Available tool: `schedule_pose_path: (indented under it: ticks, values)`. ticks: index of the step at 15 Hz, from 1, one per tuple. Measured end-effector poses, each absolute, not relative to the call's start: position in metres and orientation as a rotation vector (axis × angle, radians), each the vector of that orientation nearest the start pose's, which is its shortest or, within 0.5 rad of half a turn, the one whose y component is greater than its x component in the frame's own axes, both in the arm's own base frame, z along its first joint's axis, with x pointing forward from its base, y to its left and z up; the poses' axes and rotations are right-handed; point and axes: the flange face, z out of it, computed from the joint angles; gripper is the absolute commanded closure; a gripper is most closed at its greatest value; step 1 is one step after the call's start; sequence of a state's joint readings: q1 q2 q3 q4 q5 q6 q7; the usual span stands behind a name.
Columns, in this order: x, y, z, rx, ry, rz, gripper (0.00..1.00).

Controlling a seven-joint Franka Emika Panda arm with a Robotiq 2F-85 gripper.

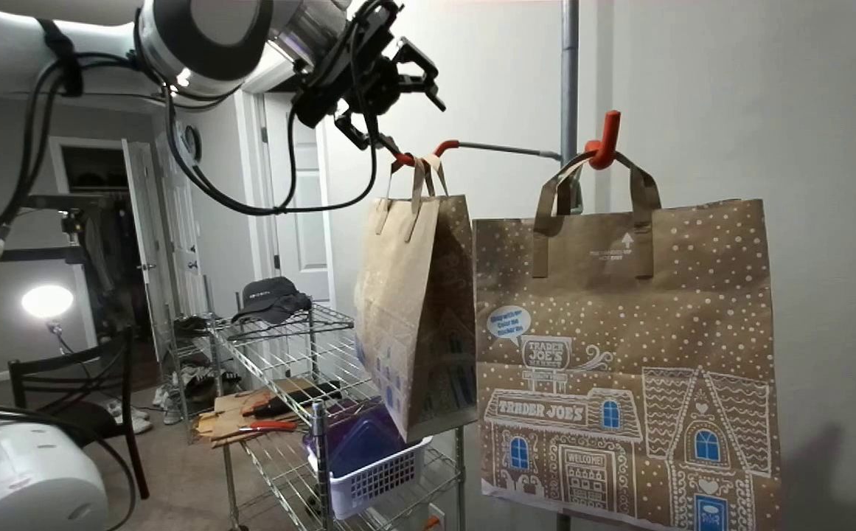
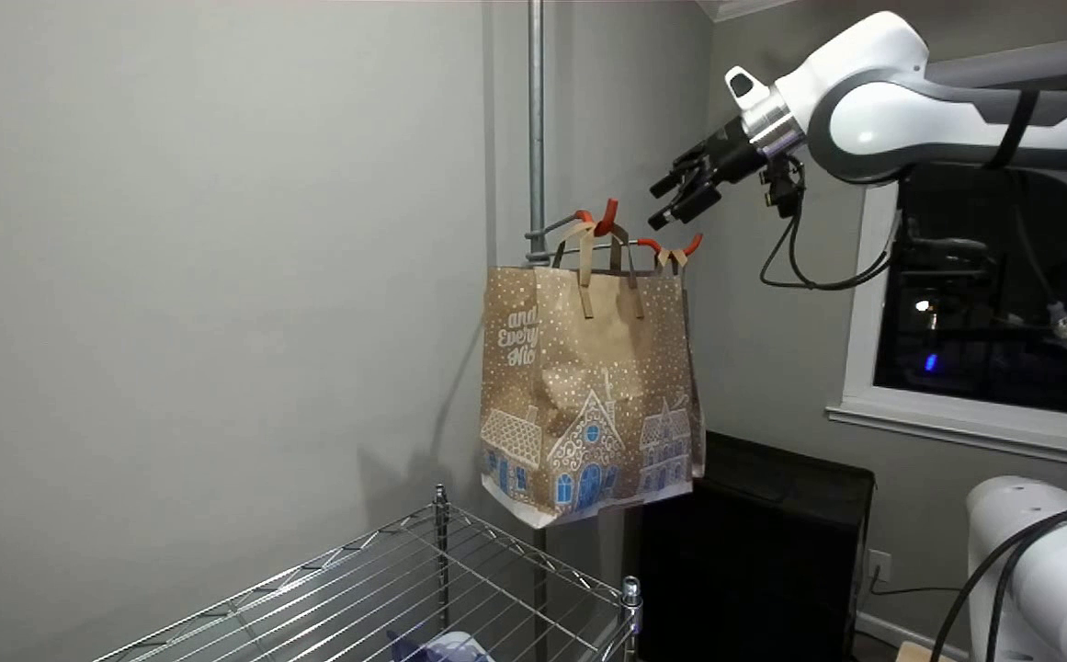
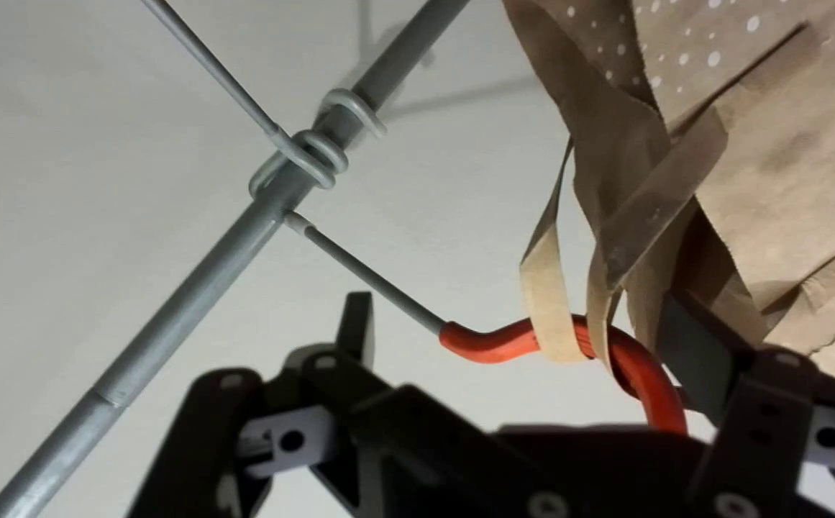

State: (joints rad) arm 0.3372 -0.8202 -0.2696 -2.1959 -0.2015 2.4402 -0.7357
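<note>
My gripper [image 1: 414,124] is open and holds nothing. It is by the tip of an orange-tipped hook [image 3: 489,344]. In the wrist view the hook's curved end shows between the spread fingers [image 3: 528,342]. Several flat brown handle straps loop over that hook, close to the right finger; I cannot tell whether they touch. They belong to a brown printed paper bag [image 1: 398,295], which also shows in an exterior view [image 2: 588,386] and the wrist view [image 3: 748,108]. A second paper bag [image 1: 619,324] hangs from another orange hook [image 1: 604,140]. In an exterior view the gripper [image 2: 658,205] is above the bags' handles.
A grey vertical pole [image 1: 570,74] carries both hooks and stands by the wall. A wire shelf [image 2: 441,561] stands near the bags, with a dark cap [image 1: 269,295] and a white basket [image 1: 380,479] on it. A black box [image 2: 754,533] and a window [image 2: 1002,303] are beyond.
</note>
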Motion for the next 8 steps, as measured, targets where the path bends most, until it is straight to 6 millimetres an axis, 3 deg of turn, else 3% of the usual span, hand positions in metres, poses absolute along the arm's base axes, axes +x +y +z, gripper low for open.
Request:
schedule_pose_path:
  ticks: [5,8]
  values:
    - [0.337,-0.027,0.784,-2.629,-1.397,-1.645,0.00]
    - [0.337,-0.016,0.779,-2.631,-1.467,-1.569,0.00]
